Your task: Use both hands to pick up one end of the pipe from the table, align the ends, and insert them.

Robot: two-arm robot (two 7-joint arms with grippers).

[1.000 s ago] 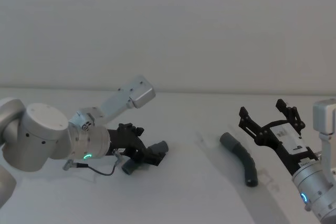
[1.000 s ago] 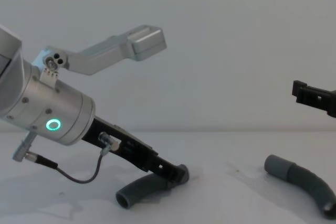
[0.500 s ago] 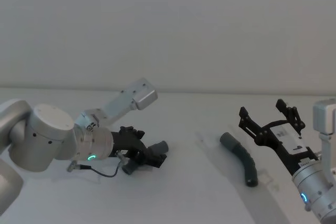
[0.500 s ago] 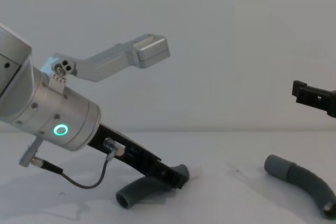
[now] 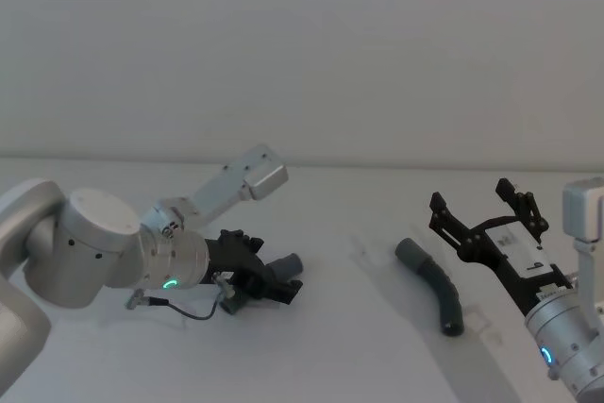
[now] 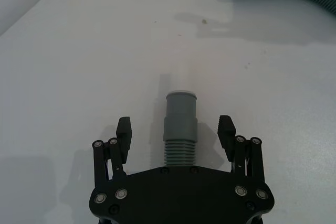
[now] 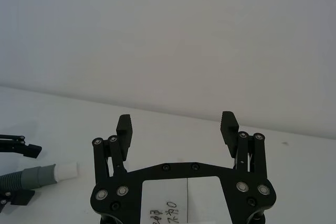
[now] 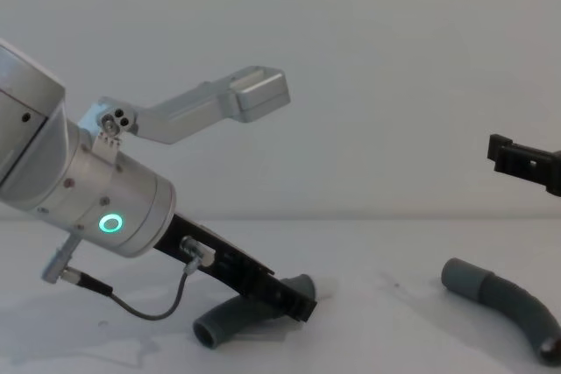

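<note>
One pipe piece [image 5: 283,267] lies on the white table [image 5: 349,346] at the left, its smooth grey cuff [image 6: 181,121] pointing away from my left gripper [image 6: 175,129]. That gripper is open, its fingers [image 6: 124,130] standing on either side of the cuff without touching it. From the side, the piece [image 8: 230,319] runs under the left gripper [image 8: 294,299]. A white tip [image 7: 65,170] ends this cuff. The second pipe piece [image 5: 434,285] lies at the right, also seen as a curved hose [image 8: 507,304]. My right gripper [image 5: 477,197] hangs open above and to the right of it.
A plain pale wall rises behind the table. The left arm's silver wrist [image 5: 175,257] with its green ring light and thin cable [image 8: 145,308] sits low over the table. Bare table lies between the two pipe pieces.
The left arm has slid a little forward and to the right, bringing its open fingers farther along the left pipe piece. The right arm and both pieces have not moved.
</note>
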